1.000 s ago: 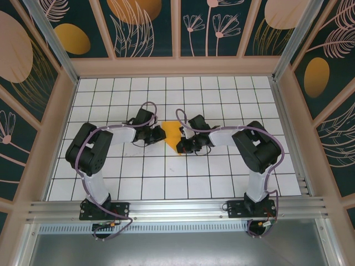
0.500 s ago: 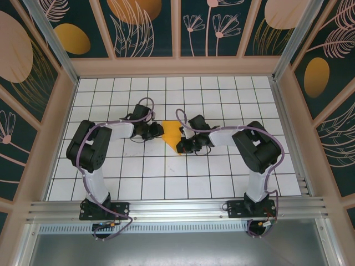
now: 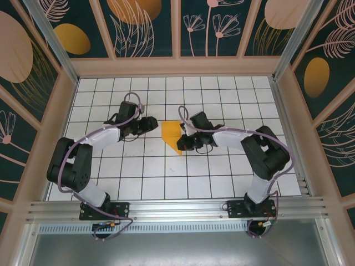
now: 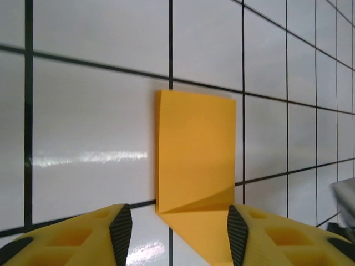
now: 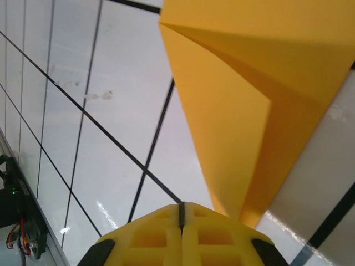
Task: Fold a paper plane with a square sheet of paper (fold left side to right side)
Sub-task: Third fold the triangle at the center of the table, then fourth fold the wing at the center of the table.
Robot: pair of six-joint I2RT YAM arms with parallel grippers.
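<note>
White table tiles (image 3: 222, 172) were marked with a black grid, and the folded orange paper (image 3: 171, 133) was laid flat at the centre. The left gripper (image 3: 152, 122) was stretched low beside it, fingers (image 4: 119, 227) parted. The right gripper (image 3: 184, 143) was seen closed at its pointed end.

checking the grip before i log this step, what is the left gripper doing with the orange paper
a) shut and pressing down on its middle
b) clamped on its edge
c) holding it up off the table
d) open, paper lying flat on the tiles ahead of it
d: the left gripper has its jaws standing well apart and clamping nothing, while the sheet of paper lies flat on the tiled table ahead of it.
</note>
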